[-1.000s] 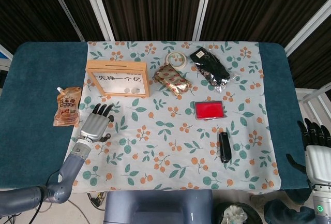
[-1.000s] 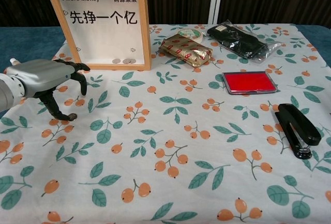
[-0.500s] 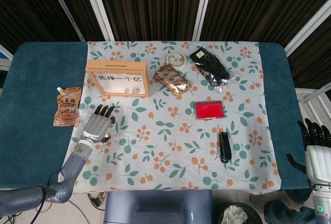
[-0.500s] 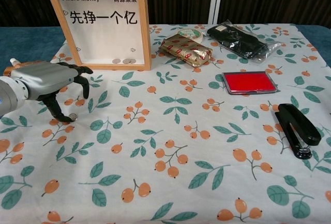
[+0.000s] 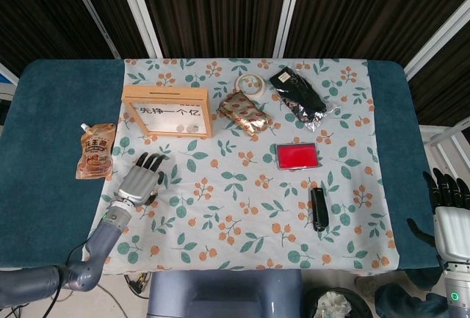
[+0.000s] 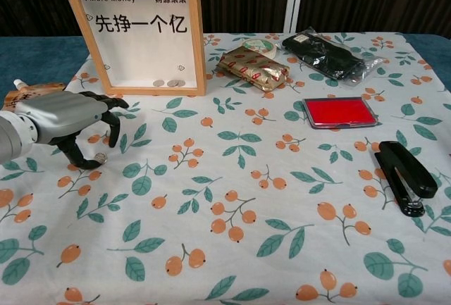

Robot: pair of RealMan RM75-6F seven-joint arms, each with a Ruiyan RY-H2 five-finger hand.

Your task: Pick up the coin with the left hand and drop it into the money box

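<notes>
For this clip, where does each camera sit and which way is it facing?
Head view: high above the near edge, looking down on the whole table; shows the left hand with its forearm and the right hand off the table's right edge.
Chest view: low at the near edge, looking across toward the money box; only the left hand shows.
Shared: left hand, money box, stapler, red pad.

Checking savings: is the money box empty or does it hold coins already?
Not empty. The money box stands upright, and three coins lie at its bottom behind the clear front.
</notes>
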